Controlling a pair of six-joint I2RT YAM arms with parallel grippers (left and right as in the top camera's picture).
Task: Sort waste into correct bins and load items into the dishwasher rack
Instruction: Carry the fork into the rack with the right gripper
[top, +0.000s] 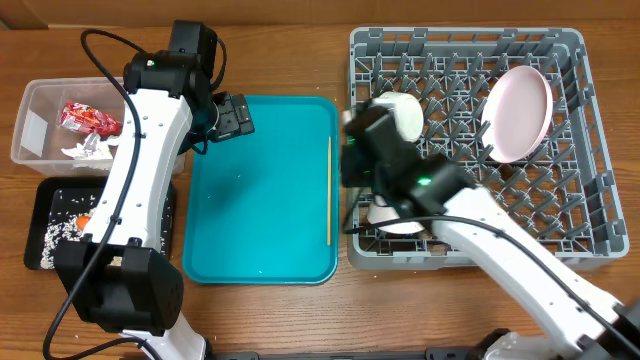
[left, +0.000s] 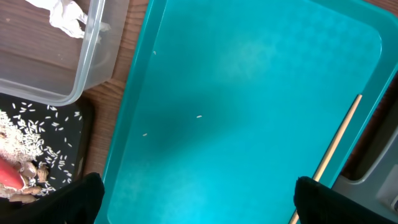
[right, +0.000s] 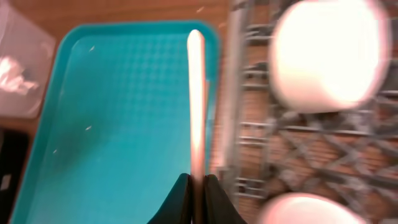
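One chopstick (top: 329, 190) lies lengthwise along the right edge of the teal tray (top: 260, 200), just beside the rack (top: 596, 150). In the right wrist view the right gripper (right: 196, 182) has its jaws pinched nearly together on a second stick's near end, with the rest running straight ahead of the fingers; that view is blurred, but the held stick has left the tray floor. In the rack, a plate (top: 518, 112) leans among the pegs, a cup (top: 402, 113) sits near the wall facing the tray, and a bowl (top: 395, 218) shows partly under the right arm. The left gripper (top: 232, 115) hovers over the tray's far left corner, jaws spread wide and holding nothing. Further out, the tub (top: 30, 110) holds the wrapper (top: 90, 118) and napkin (left: 67, 15); the black tray (top: 50, 195) holds rice (top: 55, 230) and the carrot (top: 83, 216). The waste looks sorted, bar a few grains (left: 199, 116) on the teal tray. The step in hand is loading the held chopstick, with another still in the teal tray. The next move calls for a carry over the rack wall, then a placement where the grid will not let so thin a stick drop through; it may also pivot in the pinch.
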